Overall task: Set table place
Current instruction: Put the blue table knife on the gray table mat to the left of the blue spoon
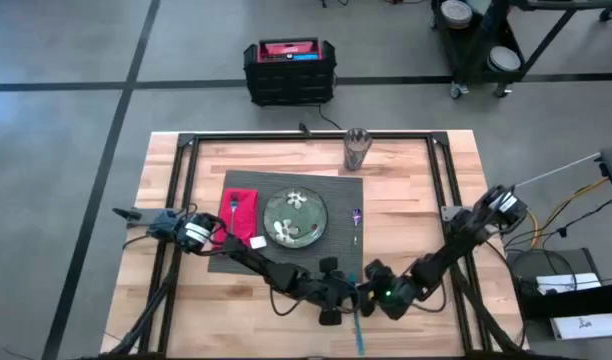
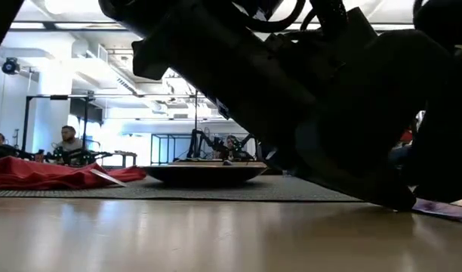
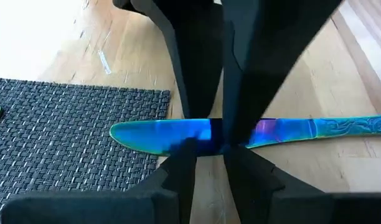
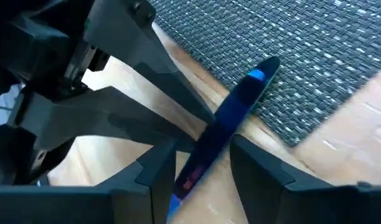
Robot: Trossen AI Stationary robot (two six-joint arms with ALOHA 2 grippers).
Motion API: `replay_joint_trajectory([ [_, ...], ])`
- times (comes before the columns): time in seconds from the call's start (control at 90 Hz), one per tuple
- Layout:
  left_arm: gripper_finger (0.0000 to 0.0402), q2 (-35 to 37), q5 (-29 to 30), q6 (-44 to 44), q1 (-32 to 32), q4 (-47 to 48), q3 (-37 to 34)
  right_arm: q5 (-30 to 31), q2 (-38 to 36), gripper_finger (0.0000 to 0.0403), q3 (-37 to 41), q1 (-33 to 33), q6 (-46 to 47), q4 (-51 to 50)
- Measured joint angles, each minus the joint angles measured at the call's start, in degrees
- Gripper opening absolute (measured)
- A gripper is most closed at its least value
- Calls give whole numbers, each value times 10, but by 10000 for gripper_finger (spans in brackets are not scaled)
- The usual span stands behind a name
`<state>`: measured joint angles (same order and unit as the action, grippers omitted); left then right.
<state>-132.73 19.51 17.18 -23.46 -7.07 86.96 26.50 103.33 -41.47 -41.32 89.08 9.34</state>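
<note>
A: Grippers?

B: 2, both on 1 blue knife [image 3: 178,134]. Left gripper [image 3: 209,146] has fingers apart along the blade; right gripper [image 4: 203,155] has fingers either side of it, contact unclear, can't tell if clamped. They meet at 5 o'clock on the table [image 1: 406,190], just off the mat's [image 1: 276,255] corner.

A: Counts?

B: 1 mat, 1 plate [image 1: 295,217] mid-mat, 1 red napkin [image 1: 239,213] at its 9 w/ 1 utensil on it, 1 purple utensil [image 1: 356,222] at its 3, 1 glass [image 1: 357,150] at 1 o'clock.
</note>
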Motion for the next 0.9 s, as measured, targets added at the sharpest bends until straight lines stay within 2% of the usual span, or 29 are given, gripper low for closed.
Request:
replay_joint_trajectory([
  [0.333,75,-1,0,-2,0,-6,-1,23,5,99,-11,1,-9,-4],
  [0.578,75,-1,1,-12,0,-9,-2,36,5,11,-13,1,-35,-11],
  [0.756,75,11,-4,-24,-3,-1,2,46,2,4,-14,-7,-36,-23],
  [0.9,75,59,-7,-57,-7,31,2,47,-10,0,-12,-10,-48,-30],
])
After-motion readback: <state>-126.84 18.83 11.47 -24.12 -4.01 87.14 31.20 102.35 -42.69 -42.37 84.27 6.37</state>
